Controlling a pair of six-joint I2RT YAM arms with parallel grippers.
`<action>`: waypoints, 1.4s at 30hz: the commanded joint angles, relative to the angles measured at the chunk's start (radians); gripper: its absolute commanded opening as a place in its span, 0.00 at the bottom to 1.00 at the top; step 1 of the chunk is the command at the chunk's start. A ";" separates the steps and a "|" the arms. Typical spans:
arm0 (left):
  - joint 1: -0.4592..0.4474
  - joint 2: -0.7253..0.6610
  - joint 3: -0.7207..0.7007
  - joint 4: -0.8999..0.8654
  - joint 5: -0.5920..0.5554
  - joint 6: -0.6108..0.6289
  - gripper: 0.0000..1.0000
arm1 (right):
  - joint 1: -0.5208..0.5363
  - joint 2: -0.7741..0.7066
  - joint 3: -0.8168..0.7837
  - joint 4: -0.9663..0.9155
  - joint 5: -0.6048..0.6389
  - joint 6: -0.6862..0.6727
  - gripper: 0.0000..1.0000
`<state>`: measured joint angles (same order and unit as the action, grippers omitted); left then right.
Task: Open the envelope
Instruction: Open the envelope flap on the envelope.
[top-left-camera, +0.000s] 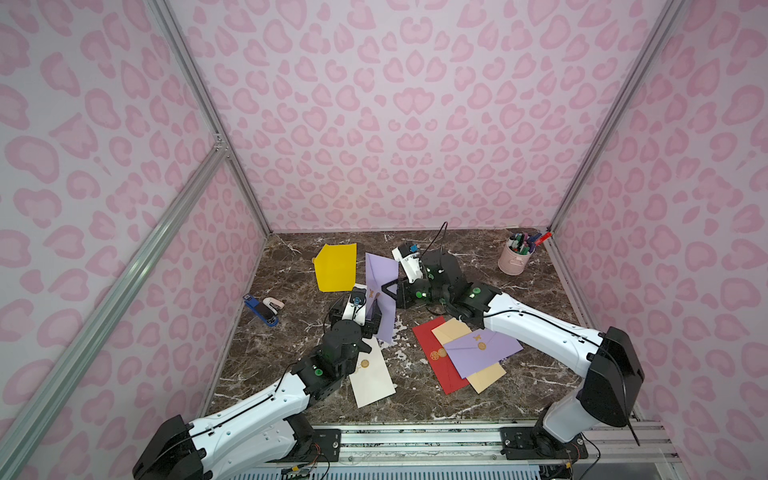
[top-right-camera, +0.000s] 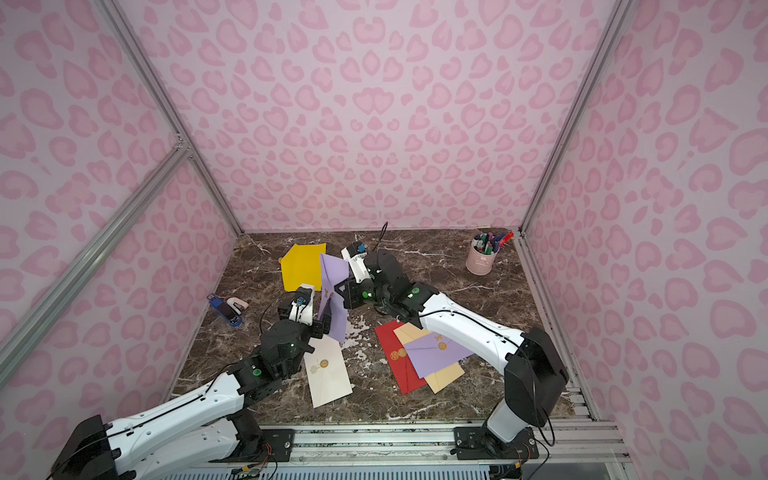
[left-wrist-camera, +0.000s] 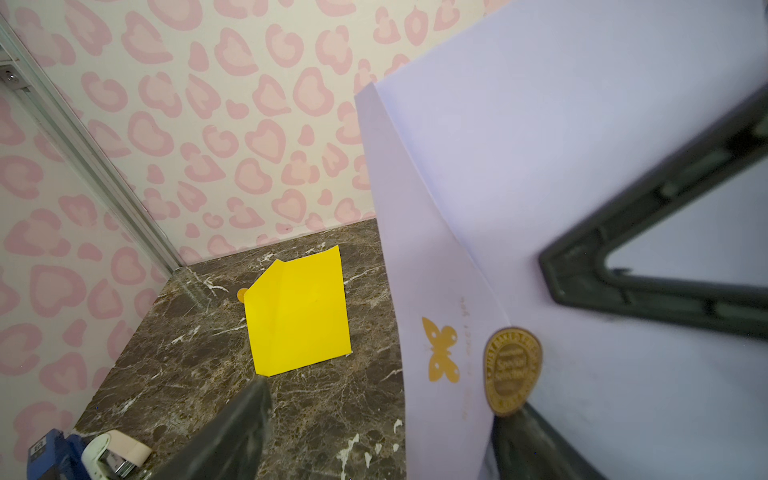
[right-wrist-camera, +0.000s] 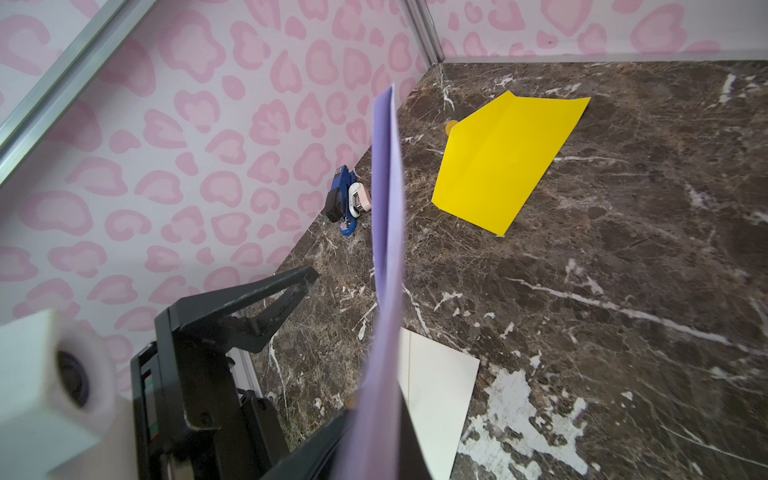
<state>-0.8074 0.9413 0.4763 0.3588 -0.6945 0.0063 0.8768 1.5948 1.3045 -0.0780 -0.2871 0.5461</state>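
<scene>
Left wrist view | lilac envelope upright over table, right claw clamped on its edge | left claw spread wide, astride the edge by gold seal | advice: pinch flap tip only, peel slowly, brace with right.

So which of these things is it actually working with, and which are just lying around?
In use: upright lilac envelope, its gold seal, right fingers pinching it, left fingers open.
Lying about: yellow envelope, white envelope, red-cream-lilac pile, pen pot, blue stapler.
</scene>
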 joint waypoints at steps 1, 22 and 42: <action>0.002 -0.003 0.002 0.037 -0.025 -0.005 0.84 | 0.003 -0.005 -0.004 -0.032 -0.032 -0.006 0.00; 0.006 -0.050 -0.025 0.003 -0.104 -0.004 0.85 | 0.003 -0.027 -0.006 -0.053 -0.016 -0.021 0.00; 0.079 -0.127 -0.054 -0.035 -0.122 -0.070 0.88 | 0.003 -0.112 -0.052 0.013 -0.271 -0.062 0.00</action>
<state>-0.7444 0.8200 0.4194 0.3328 -0.8272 -0.0406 0.8791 1.4902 1.2591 -0.1192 -0.4587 0.4931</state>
